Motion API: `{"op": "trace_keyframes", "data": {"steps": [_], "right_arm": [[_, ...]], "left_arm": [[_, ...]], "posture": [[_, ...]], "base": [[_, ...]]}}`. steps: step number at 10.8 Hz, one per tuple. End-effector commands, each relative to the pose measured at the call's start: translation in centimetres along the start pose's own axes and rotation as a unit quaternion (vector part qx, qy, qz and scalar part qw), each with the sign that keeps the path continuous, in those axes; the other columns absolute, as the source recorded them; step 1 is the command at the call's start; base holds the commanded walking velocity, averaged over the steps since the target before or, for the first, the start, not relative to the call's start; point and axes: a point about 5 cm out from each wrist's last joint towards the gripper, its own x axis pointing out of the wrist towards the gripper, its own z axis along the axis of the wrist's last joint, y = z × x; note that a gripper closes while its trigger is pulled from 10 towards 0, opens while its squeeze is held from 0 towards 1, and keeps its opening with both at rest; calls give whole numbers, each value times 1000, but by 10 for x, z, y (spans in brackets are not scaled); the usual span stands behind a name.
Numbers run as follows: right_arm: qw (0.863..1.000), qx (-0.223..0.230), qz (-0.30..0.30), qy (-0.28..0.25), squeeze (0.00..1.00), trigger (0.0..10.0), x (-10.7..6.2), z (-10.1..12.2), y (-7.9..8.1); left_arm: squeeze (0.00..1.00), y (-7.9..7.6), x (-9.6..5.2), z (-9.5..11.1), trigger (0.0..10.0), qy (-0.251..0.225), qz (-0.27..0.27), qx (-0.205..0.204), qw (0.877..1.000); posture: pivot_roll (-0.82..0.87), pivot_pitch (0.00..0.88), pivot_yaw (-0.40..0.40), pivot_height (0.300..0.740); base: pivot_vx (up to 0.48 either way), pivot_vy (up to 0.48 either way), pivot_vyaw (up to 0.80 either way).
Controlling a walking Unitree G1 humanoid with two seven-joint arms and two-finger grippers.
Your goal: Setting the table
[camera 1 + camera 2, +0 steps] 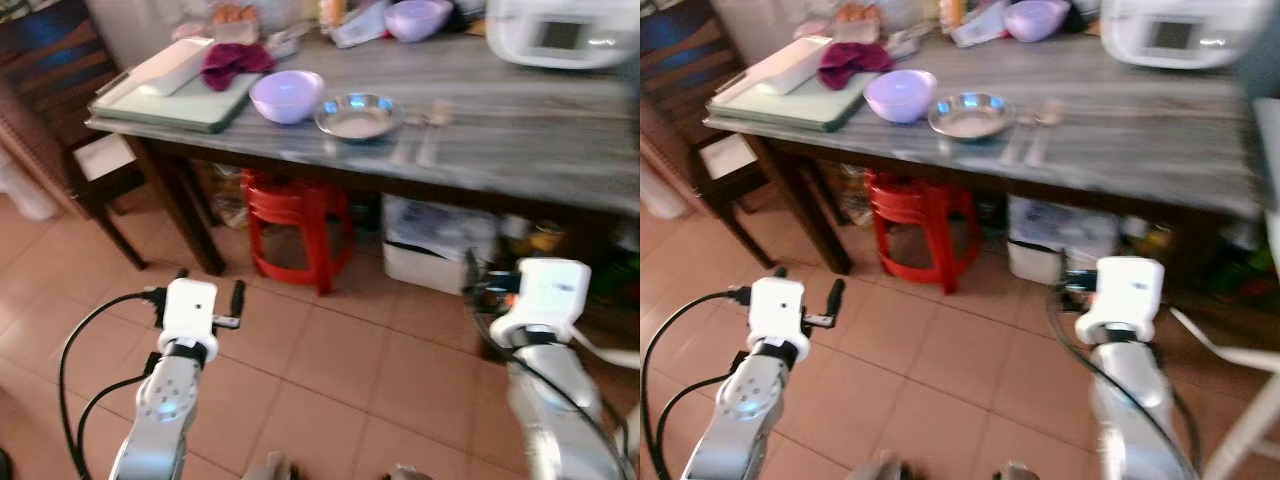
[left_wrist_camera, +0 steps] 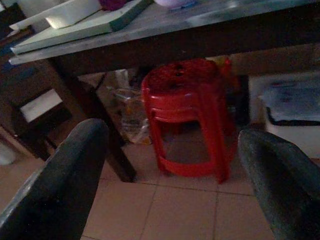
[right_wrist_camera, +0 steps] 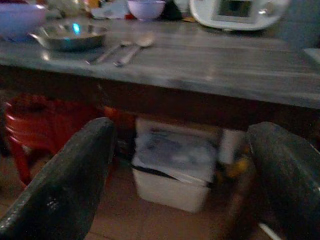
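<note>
Both arms sit nearest the camera, at about bench-top height and short of the bench (image 1: 520, 140). Left pincer (image 1: 208, 290): fingers spread wide, nothing between them; its wrist view looks under the bench edge at a red plastic stool (image 2: 187, 115). Right pincer (image 3: 185, 170): likewise wide open and empty, aimed at the bench's underside and a white lidded bin (image 3: 172, 167) on the floor. Task items lie on the grey wood-grain bench top. Steel plate (image 1: 355, 115) near the front edge, with a lavender bowl (image 1: 287, 95) just beside it on the robot's left, close enough that contact cannot be judged. To the plate's right, two pieces of cutlery (image 1: 420, 135) lie side by side, long axes roughly parallel, running from the front edge toward the back of the bench, bowl ends pointing away from the robot; blur prevents telling spoon from fork. Further left, a pale green tray (image 1: 175, 100) carries a white rectangular dish (image 1: 170, 65) and a dark red cloth (image 1: 232, 62). Back of bench: second lavender bowl (image 1: 418, 18) and a white appliance (image 1: 560, 30) with a small display. Under the bench: stool, bin, assorted clutter. A dark wooden chair (image 1: 60, 120) stands at the bench's left end.
</note>
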Motion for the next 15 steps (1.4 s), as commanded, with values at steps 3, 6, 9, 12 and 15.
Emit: {"op": "trace_keyframes", "data": {"steps": [3,6,9,12,15], "right_arm": [[1000,12,11,1,0,10000,0,0,7],[1000,11,13,7,0,10000,1,-2,9],[1000,8,13,14,0,10000,4,-4,8],[1000,7,15,21,0,10000,6,-7,10],[1000,7,18,18,0,10000,6,-5,11]], "left_arm": [[0,5,-1,2,10000,-7,-2,-5,1000],[0,5,1,10,10000,-23,-15,-44,999],[0,0,0,13,10000,-30,-38,-54,997],[0,0,1,12,10000,-29,-45,-58,997],[0,-1,0,11,10000,-28,-50,-56,997]], "posture": [[-96,142,90,740],[-92,143,90,740],[-93,145,88,740],[-90,139,85,740],[-90,139,87,740]], "base": [[-226,0,0],[0,0,0],[0,0,-427],[0,-480,-560],[0,-480,-625]]}}
